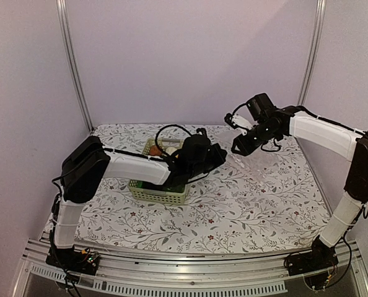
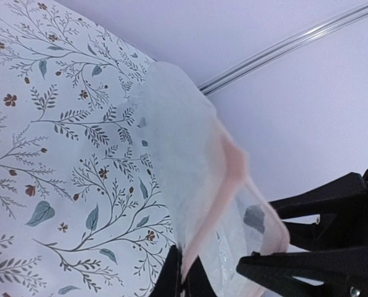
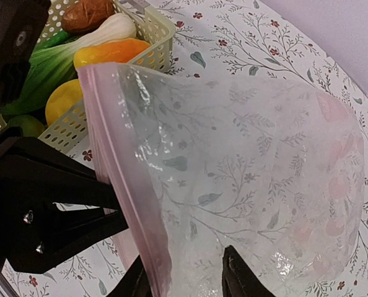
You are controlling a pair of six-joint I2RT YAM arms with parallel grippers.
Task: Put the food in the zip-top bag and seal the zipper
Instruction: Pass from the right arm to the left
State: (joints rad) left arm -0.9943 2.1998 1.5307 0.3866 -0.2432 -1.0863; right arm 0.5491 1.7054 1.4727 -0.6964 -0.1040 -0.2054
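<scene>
The clear zip-top bag [image 3: 252, 167] hangs over the flowered cloth between my two grippers. Its pink zipper [image 3: 113, 161] runs down the mouth edge and stands apart near the top. My left gripper [image 2: 185, 272] is shut on the zipper [image 2: 224, 192]. My right gripper [image 3: 187, 275] is open, with a finger on each side of the bag's lower edge. The food is in the pale green basket [image 3: 150, 28]: bok choy [image 3: 78, 49], an orange pepper [image 3: 109, 51], a yellow piece [image 3: 63, 99] and a brown piece [image 3: 88, 13]. The bag looks empty.
From above, the basket [image 1: 156, 193] sits left of centre under my left arm. My left gripper [image 1: 220, 154] and right gripper [image 1: 236, 147] nearly meet at mid-table. Pale walls and metal posts close in the back and sides.
</scene>
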